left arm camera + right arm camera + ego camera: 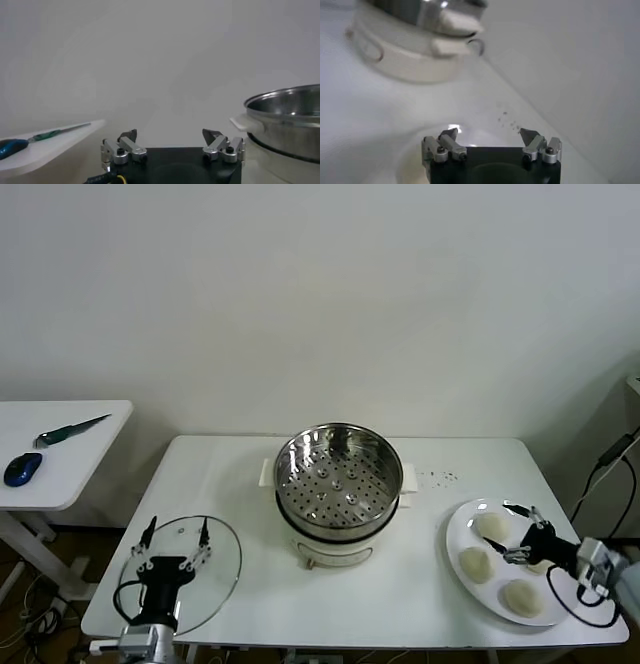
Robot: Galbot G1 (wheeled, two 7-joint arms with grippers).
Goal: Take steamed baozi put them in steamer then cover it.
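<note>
The steamer [338, 477] stands empty and uncovered at the middle of the white table [250, 584]. Four buns [481, 564] lie on a white plate [458, 536] at the table's right end. The right hand [518, 534] hovers over that plate with its fingers spread wide, holding nothing. The left hand [176, 535], equally wide open and empty, hangs above the glass lid [222, 574] lying flat at the table's left end.

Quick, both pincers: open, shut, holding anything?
Left pincer: open, empty, over the glass lid.
Right pincer: open, empty, over the plate of baozi.
</note>
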